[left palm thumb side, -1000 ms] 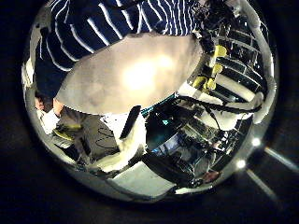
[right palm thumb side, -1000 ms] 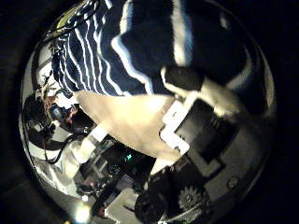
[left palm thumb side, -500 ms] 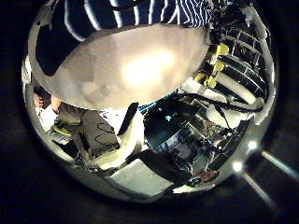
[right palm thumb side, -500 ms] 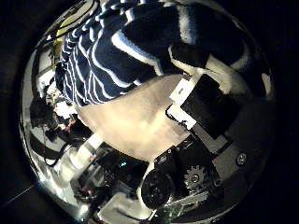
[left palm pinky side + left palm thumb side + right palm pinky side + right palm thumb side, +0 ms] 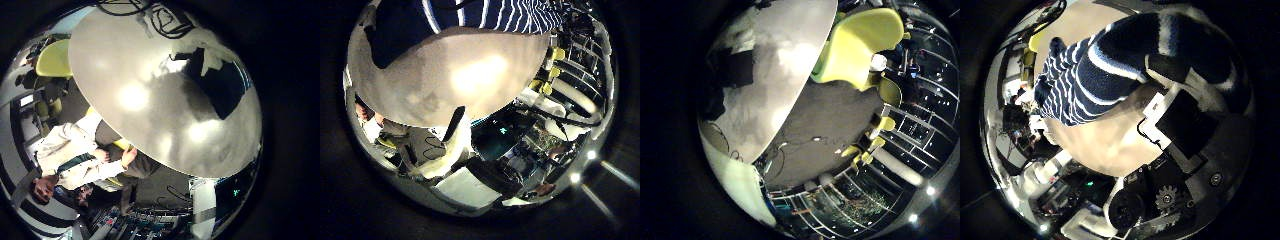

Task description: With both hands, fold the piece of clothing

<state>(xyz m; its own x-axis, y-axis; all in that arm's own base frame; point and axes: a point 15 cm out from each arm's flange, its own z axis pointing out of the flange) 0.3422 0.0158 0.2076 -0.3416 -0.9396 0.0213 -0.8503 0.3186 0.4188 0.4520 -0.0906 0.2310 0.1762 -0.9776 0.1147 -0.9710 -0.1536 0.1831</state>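
A striped garment [image 5: 1110, 65] — dark with white stripes — is seen bunched close against the right hand [image 5: 1175, 120], draped over one finger [image 5: 1165, 65], the rest trailing onto the table [image 5: 1110, 140]. A curled grip on the cloth is suggested there, though the fingertips are hidden. In the left thumb-side view the garment [image 5: 470, 15] lies at the table's [image 5: 450, 75] far edge — how the left hand's fingers stand cannot be told.

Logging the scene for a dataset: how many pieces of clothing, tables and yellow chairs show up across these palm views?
Striped garment: 1
Table: 1
Yellow chairs: at least 4
Total: at least 6
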